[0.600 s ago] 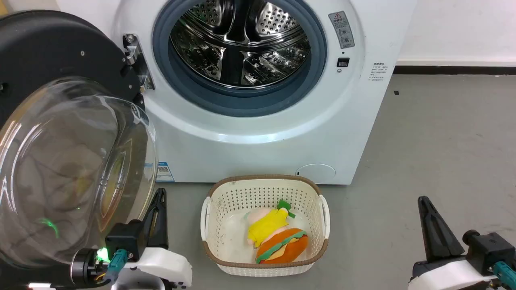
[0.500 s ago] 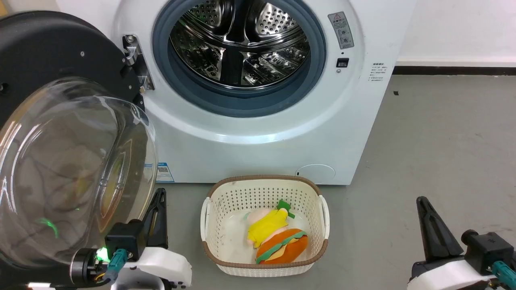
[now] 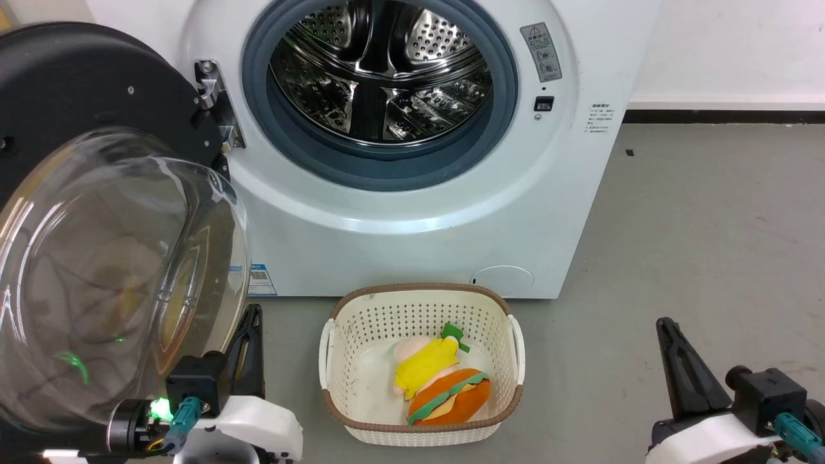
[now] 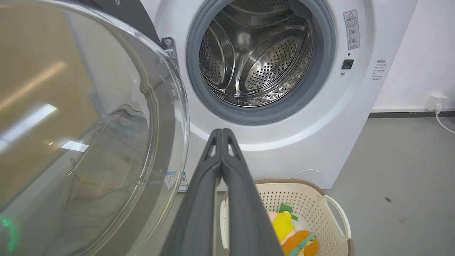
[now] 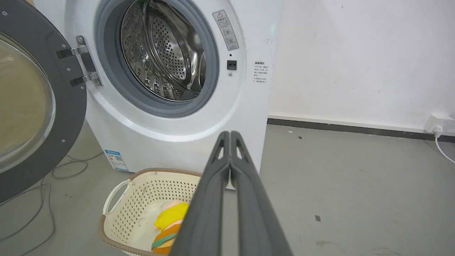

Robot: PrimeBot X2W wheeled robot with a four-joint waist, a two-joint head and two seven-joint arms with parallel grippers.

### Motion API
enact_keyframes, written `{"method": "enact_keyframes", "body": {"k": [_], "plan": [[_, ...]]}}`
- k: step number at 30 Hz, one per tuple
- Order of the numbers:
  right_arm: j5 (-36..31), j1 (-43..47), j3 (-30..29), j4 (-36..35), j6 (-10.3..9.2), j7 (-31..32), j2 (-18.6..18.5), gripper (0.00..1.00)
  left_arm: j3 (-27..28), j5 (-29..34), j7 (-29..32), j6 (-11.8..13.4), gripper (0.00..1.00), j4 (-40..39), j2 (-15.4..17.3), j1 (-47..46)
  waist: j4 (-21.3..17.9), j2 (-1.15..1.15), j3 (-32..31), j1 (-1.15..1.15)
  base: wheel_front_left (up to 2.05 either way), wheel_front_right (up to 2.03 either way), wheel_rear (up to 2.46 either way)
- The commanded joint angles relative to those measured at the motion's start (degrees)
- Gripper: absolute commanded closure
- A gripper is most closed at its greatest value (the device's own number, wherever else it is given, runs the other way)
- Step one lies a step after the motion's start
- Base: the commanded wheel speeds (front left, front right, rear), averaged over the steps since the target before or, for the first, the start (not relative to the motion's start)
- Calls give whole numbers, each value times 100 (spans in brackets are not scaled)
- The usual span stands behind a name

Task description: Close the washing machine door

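At the far left the washing machine door point(image 3: 77, 84) is hanging wide open on its hinge, and the left gripper point(image 3: 252, 310) is sitting just beside its lower edge, fingers clenched on nothing. The washing machine point(image 3: 412, 225) is gaping at centre behind a laundry basket point(image 3: 419, 288), while the right gripper point(image 3: 662, 322), likewise clenched empty, is waiting well apart. The push looks not yet begun: next the left arm needs to get behind the door and sweep it rightward until it latches.

Grey floor point(image 3: 709, 225), white wall point(image 5: 355, 53), black skirting point(image 5: 355, 128), socket point(image 5: 439, 122) low right.
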Motion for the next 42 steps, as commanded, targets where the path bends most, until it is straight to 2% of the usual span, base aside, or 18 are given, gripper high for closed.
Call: {"method": "enact_keyframes", "body": {"k": [1,32,33,42], "plan": [[-61,-124,18,16,3,48,12,100,23,43,48,-21,100,-39,-1,72,-4,0,-7,0,0,0,0],[-238,-231,152,84,4,400,17,100,137,206,397,-102,100,-198,-5,133,-65,0,-111,0,0,0,0],[-244,-235,156,86,4,412,17,0,141,211,409,-105,0,-204,-6,135,-67,0,-114,0,0,0,0],[-125,-112,87,48,0,315,1,0,62,119,305,-3,0,-173,-9,46,-68,0,-106,0,0,0,0]]}}
